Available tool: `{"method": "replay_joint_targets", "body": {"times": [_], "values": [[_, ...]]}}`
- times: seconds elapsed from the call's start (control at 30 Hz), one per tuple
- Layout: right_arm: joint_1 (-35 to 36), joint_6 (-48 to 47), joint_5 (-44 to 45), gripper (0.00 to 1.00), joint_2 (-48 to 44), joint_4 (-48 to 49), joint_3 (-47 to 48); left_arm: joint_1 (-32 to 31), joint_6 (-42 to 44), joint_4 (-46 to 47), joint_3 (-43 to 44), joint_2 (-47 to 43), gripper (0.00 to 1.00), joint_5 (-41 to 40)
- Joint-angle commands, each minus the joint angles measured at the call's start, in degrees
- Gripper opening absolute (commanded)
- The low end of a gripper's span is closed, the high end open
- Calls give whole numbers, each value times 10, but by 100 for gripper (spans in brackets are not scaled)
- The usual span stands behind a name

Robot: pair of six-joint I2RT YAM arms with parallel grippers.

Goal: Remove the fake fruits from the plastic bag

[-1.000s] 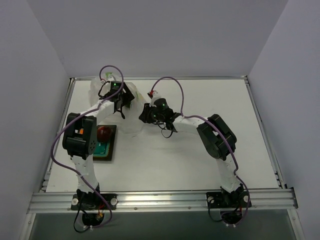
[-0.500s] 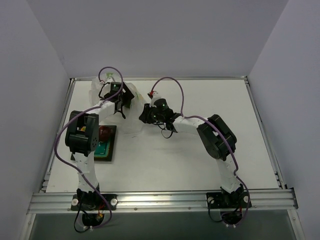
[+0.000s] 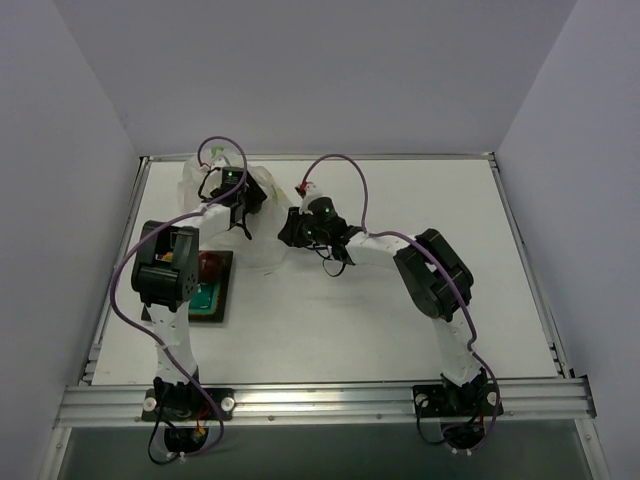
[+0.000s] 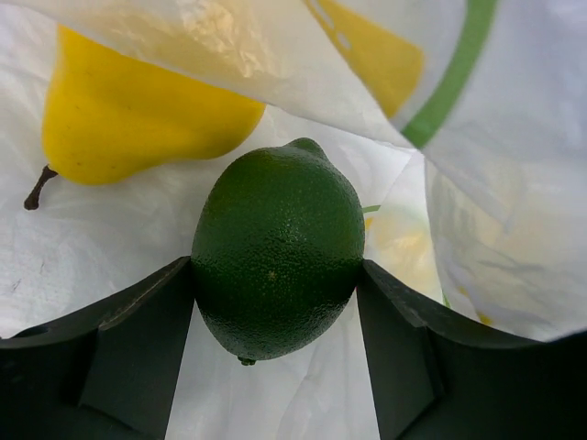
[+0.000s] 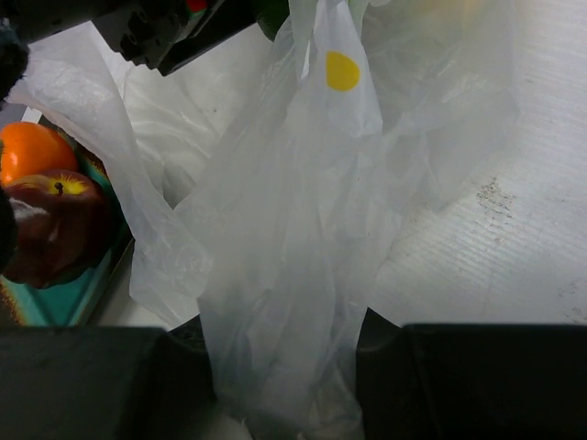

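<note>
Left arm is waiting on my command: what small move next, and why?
Probably draw the left gripper back out of the plastic bag with the green fruit: it touches the fruit on both sides, and the right gripper pinches the bag.

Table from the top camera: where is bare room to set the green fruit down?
Bare table lies right of the right arm, and along the front rail between the arms. Crowded: the far left, with plastic bag, green tray, left gripper and right gripper.
</note>
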Motion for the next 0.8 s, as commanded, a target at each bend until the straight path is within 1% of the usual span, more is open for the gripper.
{"method": "replay_joint_targets", "body": {"times": [0.0,0.17,0.3,0.4,0.57,0.63,0.7,0.73,0.77], "values": [[-5,-6,0,18,-21,8,5,4,21,28,-8,-75,58,-14],[-14,-5,0,18,-23,8,1,-2,46,13,-26,-134,58,-13],[-20,-5,-1,18,-34,11,-7,-3,50,-25,-39,-169,58,-1],[-23,-5,0,18,-41,12,-9,-9,44,-37,-84,-215,58,1],[-27,-1,-6,18,-39,14,-10,-18,14,-26,-197,-325,58,8],[-28,-1,-5,18,-41,15,-13,-22,17,-33,-225,-381,58,8],[-28,-2,-5,18,-40,15,-13,-26,22,-64,-260,-424,58,-12],[-28,-2,-5,18,-39,15,-13,-29,26,-86,-271,-474,58,-23],[-28,-1,-5,18,-39,15,-13,-32,29,-97,-286,-505,58,-36]]}}
